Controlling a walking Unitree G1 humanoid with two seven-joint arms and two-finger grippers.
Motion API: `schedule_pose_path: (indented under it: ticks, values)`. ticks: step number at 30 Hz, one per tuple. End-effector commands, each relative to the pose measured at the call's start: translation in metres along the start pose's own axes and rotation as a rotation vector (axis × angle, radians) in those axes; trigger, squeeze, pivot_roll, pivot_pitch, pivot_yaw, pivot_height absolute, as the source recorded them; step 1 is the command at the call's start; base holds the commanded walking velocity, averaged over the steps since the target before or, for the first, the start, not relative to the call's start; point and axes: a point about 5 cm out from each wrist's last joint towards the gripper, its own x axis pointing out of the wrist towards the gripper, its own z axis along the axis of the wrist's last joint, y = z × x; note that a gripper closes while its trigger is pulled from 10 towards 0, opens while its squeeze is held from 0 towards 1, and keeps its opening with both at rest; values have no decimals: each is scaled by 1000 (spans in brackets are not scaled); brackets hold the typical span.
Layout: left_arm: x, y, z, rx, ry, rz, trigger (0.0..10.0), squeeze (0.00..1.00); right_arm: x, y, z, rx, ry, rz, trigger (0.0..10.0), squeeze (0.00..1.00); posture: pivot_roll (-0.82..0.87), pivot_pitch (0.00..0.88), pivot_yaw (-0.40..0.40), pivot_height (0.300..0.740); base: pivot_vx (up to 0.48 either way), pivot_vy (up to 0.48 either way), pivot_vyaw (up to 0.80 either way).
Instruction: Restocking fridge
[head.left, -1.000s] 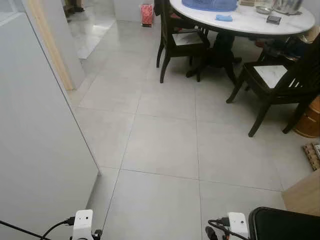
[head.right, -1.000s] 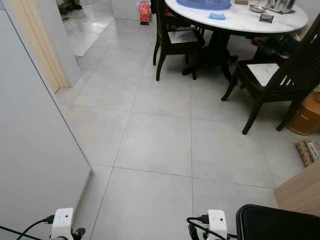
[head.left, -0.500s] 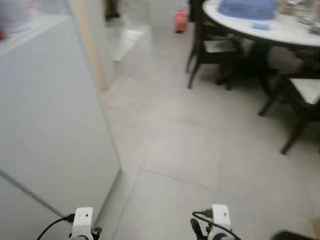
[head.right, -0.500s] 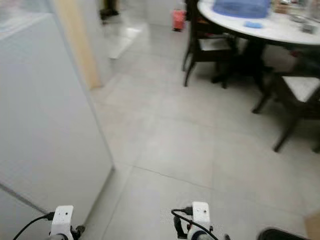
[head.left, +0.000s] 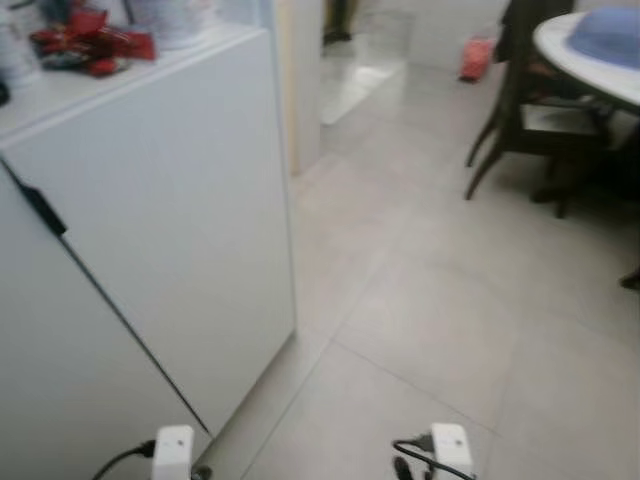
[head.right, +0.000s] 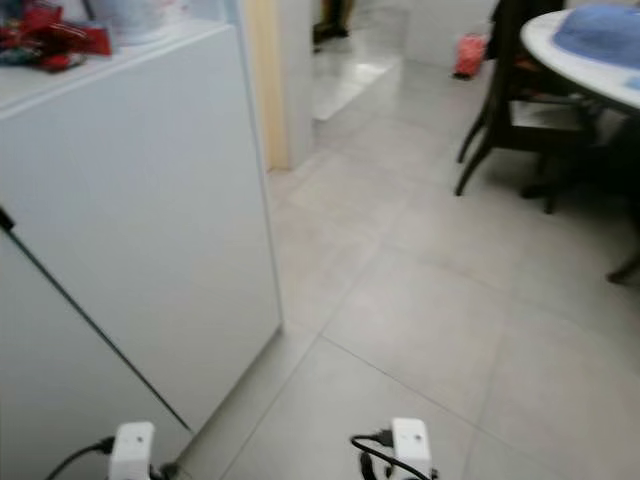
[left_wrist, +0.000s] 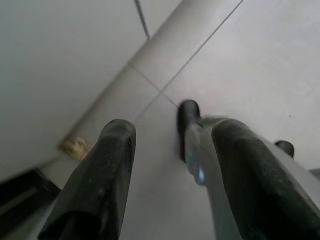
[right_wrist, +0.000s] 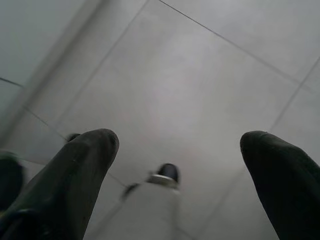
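While both arms hang idle, the left tool (left_wrist: 170, 165) and right tool (right_wrist: 175, 165) gape wide, empty. Judged step: approaching the fridge (not in view); next comes facing its door.

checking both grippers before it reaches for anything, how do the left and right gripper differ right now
The right gripper has its fingers spread wide; the left gripper has them nearer together. The left gripper hangs by the white cabinet; the right gripper hangs over the tiled floor. Both are open and hold nothing.
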Motion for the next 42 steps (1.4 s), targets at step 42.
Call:
schedule_pose_path:
  ticks: [42]
  values:
    - [-3,18,-6,89,-6,47,10000,0,-4,-2,-11,23,1,20,10000,0,-201,112,-14,740,0,0,800]
